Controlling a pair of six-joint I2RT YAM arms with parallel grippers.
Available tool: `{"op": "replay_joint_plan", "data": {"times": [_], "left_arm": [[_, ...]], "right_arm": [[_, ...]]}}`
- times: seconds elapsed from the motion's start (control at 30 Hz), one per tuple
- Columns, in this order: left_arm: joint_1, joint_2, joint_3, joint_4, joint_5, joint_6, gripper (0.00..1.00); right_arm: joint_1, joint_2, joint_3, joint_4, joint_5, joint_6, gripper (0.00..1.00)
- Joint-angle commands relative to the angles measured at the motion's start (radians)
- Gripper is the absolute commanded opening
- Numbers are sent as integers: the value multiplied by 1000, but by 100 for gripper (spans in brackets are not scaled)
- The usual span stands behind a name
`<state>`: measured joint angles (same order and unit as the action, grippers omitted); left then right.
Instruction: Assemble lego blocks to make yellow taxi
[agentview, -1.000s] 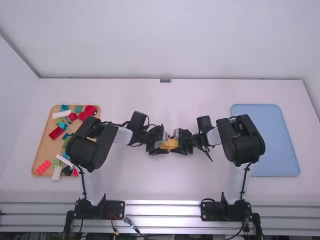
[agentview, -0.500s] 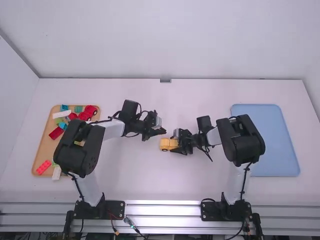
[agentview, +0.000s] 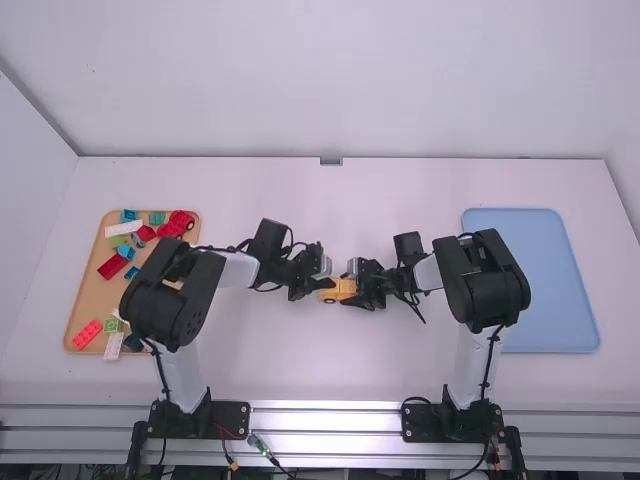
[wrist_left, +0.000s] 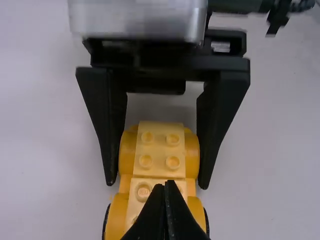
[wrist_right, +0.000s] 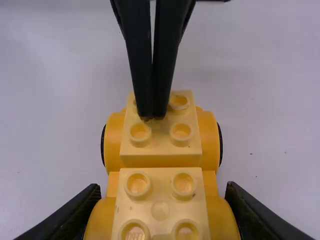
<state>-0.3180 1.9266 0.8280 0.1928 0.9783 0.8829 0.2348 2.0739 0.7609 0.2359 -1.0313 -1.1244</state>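
Table (agentview: 420, 360): white, under the taxi.
Blue tray (agentview: 530, 280): well right of the taxi, standing apart from it.
Tan tray (agentview: 88, 290): well left of the taxi, loose blocks on it.
Right gripper (agentview: 351, 288): at the taxi's right end, fingers clamped on its two sides.
Left gripper (agentview: 328, 284): fingers closed together, tips at the studs on the taxi's left part; touching or just above, cannot tell.
Taxi (agentview: 339, 292): yellow, wheels down, between the trays.
Red car (agentview: 180, 221): left of the taxi, on the tan tray.
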Motion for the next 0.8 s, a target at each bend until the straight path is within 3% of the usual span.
{"op": "replay_joint_plan", "data": {"times": [0.0, 0.33, 0.67, 0.77], "left_arm": [[-4, 42, -18, -3, -13, -4, 2], [-4, 138, -18, 21, -79, 3, 2], [-3, 147, 14, -122, -326, 4, 1], [-3, 145, 51, -171, -241, 9, 2]], "right_arm": [[2, 10, -9, -8, 34, -1, 52], [2, 10, -6, -8, 34, 2, 52], [-1, 10, -7, -5, 38, 2, 53], [2, 10, -7, -5, 37, 2, 53]]}}
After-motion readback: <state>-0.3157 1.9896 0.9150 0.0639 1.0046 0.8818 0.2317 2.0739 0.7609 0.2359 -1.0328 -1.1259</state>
